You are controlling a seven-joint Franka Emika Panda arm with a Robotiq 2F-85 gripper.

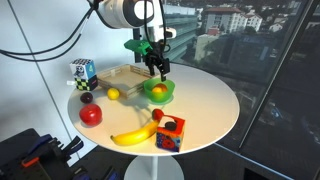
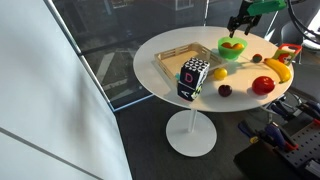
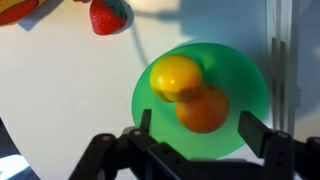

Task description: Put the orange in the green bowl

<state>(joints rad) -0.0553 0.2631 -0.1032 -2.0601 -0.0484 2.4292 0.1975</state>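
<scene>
The light-green bowl (image 3: 240,95) sits on the white round table, and shows in both exterior views (image 1: 168,97) (image 2: 222,46). Two round fruits lie in it, touching. The orange-yellow orange (image 3: 175,76) is on the side nearer the strawberry, and a deeper, redder-orange fruit (image 3: 204,109) lies beside it. The orange is slightly blurred. My gripper (image 3: 198,122) is open and empty, its two dark fingers spread a little above the bowl (image 1: 157,68) (image 2: 240,24).
In an exterior view a yellow lemon (image 1: 113,94), a dark plum (image 1: 87,97), a red apple (image 1: 91,115), a banana (image 1: 135,135), a strawberry (image 1: 157,116) and a red toy cube (image 1: 170,133) lie around the bowl. A wooden tray (image 1: 122,74) and a patterned cube (image 1: 83,72) stand behind.
</scene>
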